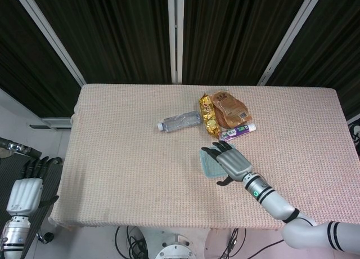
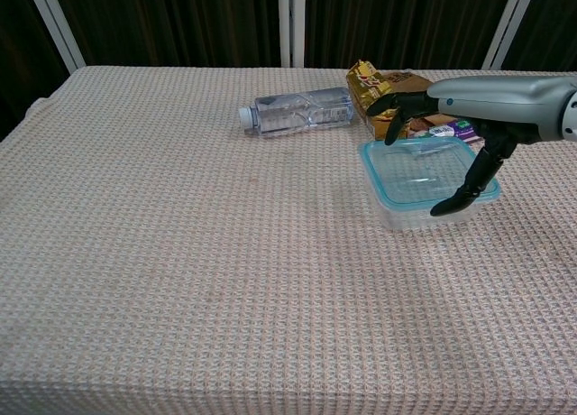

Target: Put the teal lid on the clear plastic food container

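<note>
We see our right hand (image 2: 448,135), fingers spread and holding nothing, hovering over the clear plastic food container (image 2: 406,212) with its teal lid (image 2: 379,176) already seated, on the beige woven tabletop (image 2: 180,253), while our left hand (image 1: 23,188) hangs open off the tabletop's edge

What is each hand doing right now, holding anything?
Left hand: open, holding nothing, down beside the table.
Right hand: open, fingers spread above the container, holding nothing.
</note>
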`<state>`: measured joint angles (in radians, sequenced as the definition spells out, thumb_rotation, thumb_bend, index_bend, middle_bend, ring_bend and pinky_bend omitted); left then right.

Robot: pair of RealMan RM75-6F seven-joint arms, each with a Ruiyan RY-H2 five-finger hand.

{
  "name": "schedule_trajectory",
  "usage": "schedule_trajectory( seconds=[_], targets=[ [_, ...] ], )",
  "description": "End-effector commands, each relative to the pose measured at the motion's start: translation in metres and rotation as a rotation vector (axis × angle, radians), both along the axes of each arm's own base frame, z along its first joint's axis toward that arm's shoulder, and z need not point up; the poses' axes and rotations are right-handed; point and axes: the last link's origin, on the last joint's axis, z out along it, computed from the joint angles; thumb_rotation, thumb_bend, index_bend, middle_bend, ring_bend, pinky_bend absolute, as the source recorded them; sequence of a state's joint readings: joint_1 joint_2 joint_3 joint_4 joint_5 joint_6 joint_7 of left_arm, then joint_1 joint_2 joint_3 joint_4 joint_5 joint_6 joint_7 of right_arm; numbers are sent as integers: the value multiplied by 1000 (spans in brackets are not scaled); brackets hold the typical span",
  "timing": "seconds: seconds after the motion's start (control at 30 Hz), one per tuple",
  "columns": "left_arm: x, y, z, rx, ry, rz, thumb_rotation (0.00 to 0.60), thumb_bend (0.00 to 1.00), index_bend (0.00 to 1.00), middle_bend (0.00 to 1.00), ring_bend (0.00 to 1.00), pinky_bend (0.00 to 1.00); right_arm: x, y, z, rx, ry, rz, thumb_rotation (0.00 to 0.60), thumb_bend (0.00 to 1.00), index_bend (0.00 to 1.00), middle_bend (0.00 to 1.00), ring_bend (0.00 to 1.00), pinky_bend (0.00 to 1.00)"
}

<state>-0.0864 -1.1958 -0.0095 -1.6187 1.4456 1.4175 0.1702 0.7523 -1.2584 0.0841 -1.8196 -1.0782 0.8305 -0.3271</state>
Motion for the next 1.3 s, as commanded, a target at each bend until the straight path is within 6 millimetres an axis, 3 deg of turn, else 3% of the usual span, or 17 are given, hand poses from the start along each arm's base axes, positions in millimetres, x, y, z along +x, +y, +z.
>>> schedule_trajectory(
  seconds=[0.03, 0.47, 0.73, 1.03, 1.3],
  targets=[
    [0, 0, 0, -1, 0, 2, 600, 5, 89, 35, 0, 4, 3, -8, -7, 8, 21, -7, 600, 0, 0, 188, 0, 0],
    [-1, 3, -3, -13, -1, 2, 600, 6, 89, 34, 0, 4, -6, -8, -28, 36, 64, -48, 600, 0, 0, 195, 0, 0],
    [-3, 2, -3, -11, -5, 3, 600, 6, 89, 34, 0, 4, -6, -5, -28, 11, 50, -37, 600, 0, 0, 193, 0, 0],
    [-2, 4, -2, -4, -7, -7, 600, 5, 88, 34, 0, 4, -15, 10, 8, -119, -18, -26, 600, 0, 0, 170, 0, 0],
    [3, 10, 0, 46, 13, -49, 600, 4, 89, 34, 0, 4, -56, 40, 72, -407, -108, -56, 600, 0, 0, 132, 0, 0]
  ],
)
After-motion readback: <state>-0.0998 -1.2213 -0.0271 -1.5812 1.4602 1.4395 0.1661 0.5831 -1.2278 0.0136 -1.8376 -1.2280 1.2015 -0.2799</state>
